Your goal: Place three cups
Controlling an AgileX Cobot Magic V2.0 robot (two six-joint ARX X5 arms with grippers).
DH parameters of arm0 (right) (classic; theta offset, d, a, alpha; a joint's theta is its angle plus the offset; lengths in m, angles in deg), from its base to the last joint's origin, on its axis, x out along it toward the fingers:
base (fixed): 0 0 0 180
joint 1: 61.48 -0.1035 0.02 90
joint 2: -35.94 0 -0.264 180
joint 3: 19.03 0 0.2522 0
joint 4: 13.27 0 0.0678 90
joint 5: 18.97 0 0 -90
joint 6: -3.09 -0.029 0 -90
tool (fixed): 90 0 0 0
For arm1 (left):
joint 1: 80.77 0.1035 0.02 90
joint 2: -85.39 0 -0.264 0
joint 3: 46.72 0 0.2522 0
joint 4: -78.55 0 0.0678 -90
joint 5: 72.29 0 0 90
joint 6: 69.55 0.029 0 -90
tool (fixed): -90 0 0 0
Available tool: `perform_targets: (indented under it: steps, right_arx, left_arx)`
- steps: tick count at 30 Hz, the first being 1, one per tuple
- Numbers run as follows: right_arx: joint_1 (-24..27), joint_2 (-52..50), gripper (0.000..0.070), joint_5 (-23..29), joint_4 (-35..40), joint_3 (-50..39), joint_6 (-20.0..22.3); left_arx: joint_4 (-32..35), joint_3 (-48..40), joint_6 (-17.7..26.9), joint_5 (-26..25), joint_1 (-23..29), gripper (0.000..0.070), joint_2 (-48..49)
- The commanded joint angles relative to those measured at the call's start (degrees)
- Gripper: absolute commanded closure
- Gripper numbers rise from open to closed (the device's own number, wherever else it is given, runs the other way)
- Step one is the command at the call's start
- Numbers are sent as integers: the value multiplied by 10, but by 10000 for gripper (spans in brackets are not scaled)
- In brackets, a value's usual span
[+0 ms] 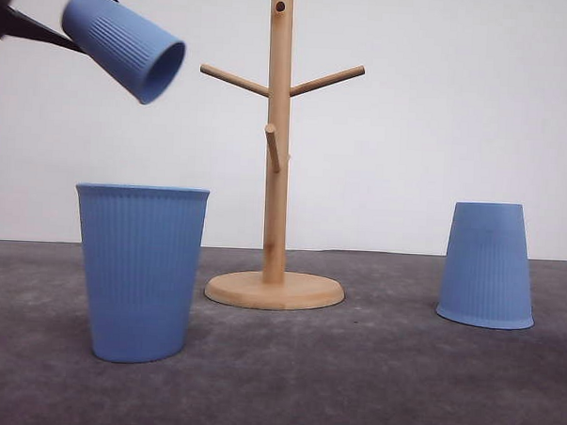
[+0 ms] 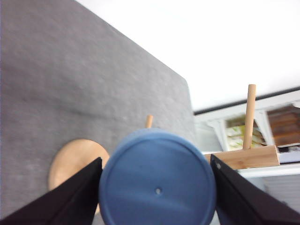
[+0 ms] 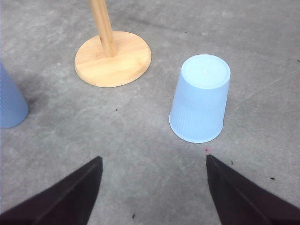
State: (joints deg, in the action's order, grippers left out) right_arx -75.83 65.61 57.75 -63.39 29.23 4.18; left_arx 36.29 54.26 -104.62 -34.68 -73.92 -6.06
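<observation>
Cup (image 1: 121,44) clamped in left gripper (image 2: 157,194) tilts high left of wooden stand (image 1: 278,146); right gripper (image 3: 153,187) gapes apart.

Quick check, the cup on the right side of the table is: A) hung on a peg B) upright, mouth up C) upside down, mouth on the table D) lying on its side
C: the right cup stands wide rim down on the table, its closed flat bottom facing up in the right wrist view.

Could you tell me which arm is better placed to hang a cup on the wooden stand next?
Left. The left gripper holds a tilted cup raised beside the wooden stand, mouth toward its pegs. The right gripper is open above the inverted cup.
</observation>
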Motion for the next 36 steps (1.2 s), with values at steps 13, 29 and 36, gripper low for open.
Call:
perform_targets:
  steps: [13, 29, 36]
  right_arx:
    - [-2, 2, 253, 2, 8, 8, -5]
    - [-2, 2, 253, 2, 8, 8, -5]
    - [-2, 2, 253, 2, 8, 8, -5]
  left_arx:
    - [73, 14, -41, -12, -57, 363, -64]
    - [86, 14, -31, 18, -107, 363, -88]
    - [88, 14, -31, 25, -122, 358, -94]
